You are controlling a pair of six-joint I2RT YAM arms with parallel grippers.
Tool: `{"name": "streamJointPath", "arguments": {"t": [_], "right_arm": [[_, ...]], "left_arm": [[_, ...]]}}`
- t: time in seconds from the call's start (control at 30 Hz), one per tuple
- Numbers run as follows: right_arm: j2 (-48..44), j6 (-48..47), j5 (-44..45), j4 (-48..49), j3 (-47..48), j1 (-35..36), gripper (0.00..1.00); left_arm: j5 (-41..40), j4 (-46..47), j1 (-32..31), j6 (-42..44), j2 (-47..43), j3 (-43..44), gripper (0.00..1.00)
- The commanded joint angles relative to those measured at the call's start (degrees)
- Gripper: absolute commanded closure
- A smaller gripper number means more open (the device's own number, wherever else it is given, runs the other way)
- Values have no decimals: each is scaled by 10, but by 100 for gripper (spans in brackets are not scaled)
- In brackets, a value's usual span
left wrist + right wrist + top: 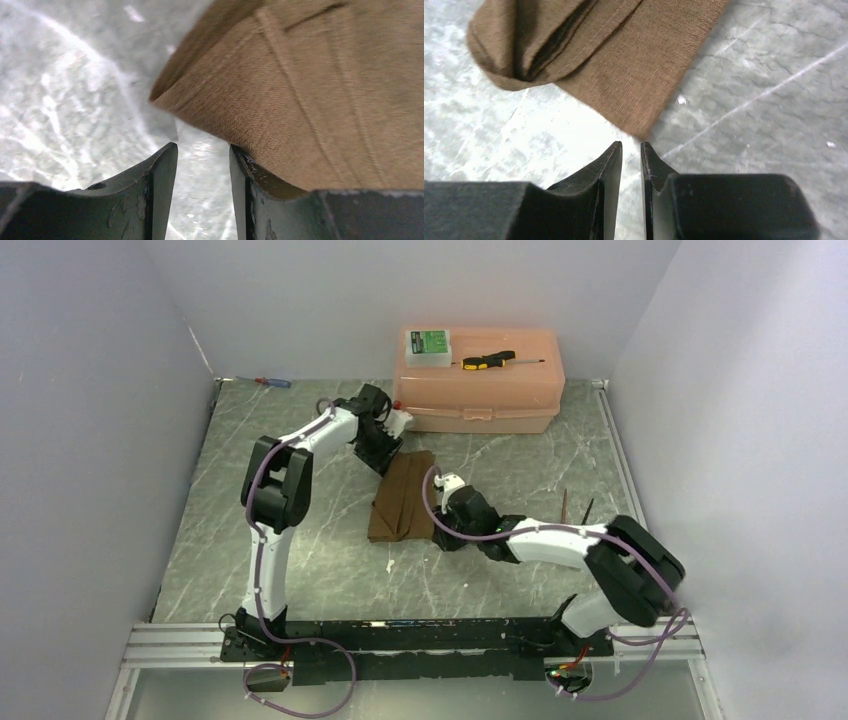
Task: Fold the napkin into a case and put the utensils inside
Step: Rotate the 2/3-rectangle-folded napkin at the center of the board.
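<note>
- Brown cloth is the whole job at this step. The napkin (pixel 403 498) lies flat on the surface (pixel 300 560) as a narrow, layered strip, between the two end effectors. I can make out no finished pocket yet.
- The left end effector (pixel 202 147) is at the strip's far end, jaws moderately apart with nothing between them. A raised cloth corner hangs just ahead of it and over its right finger. Whether the corner touches that finger I cannot tell.
- The right end effector (pixel 630 144) has its jaws drawn narrow, a thin gap showing and nothing in it. The napkin's near corner lies just ahead of its tips, and a rolled, layered edge sits further ahead to its left.
- Judged from this, the step in hand is taking hold of the ends for another fold.
- To do it well, the right jaws should open a little and slide under the corner, low to the surface, so they take every layer and not only the top one.
- The left one should close on the raised corner squarely, not clip it with one finger.
- Both ends should lift and move together, because an uneven pull would likely slide the soft layers apart and skew the strip.
- Two thin dark sticks, likely the utensils (pixel 567 503), lie behind the right end effector, well apart from the cloth.
- They can wait until a pocket is open.
</note>
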Motion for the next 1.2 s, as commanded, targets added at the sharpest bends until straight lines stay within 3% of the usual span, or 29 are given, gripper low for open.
{"name": "streamJointPath", "arguments": {"t": [0.0,0.2,0.27,0.37,0.57,0.8,1.0,1.17], "right_arm": [[-95,7,44,-45,-10,-16,75],[-102,-26,-12,-52,41,-104,71],[-64,-36,-17,-47,69,-110,71],[-5,-29,-27,-25,99,-110,72],[59,8,-52,41,96,-108,77],[52,20,-52,45,71,-103,81],[30,11,-46,14,82,-108,82],[19,24,-67,16,75,-109,82]], "left_arm": [[37,-54,-28,-13,-26,29,50],[33,-113,-5,5,-107,38,39],[26,-125,-2,11,-136,39,24],[11,-141,3,9,-172,42,17],[11,-170,4,8,-193,0,15],[49,-122,-40,-27,-205,-137,22],[92,-93,-71,-71,-185,-126,29],[121,-91,-91,-69,-187,-122,28]]}}
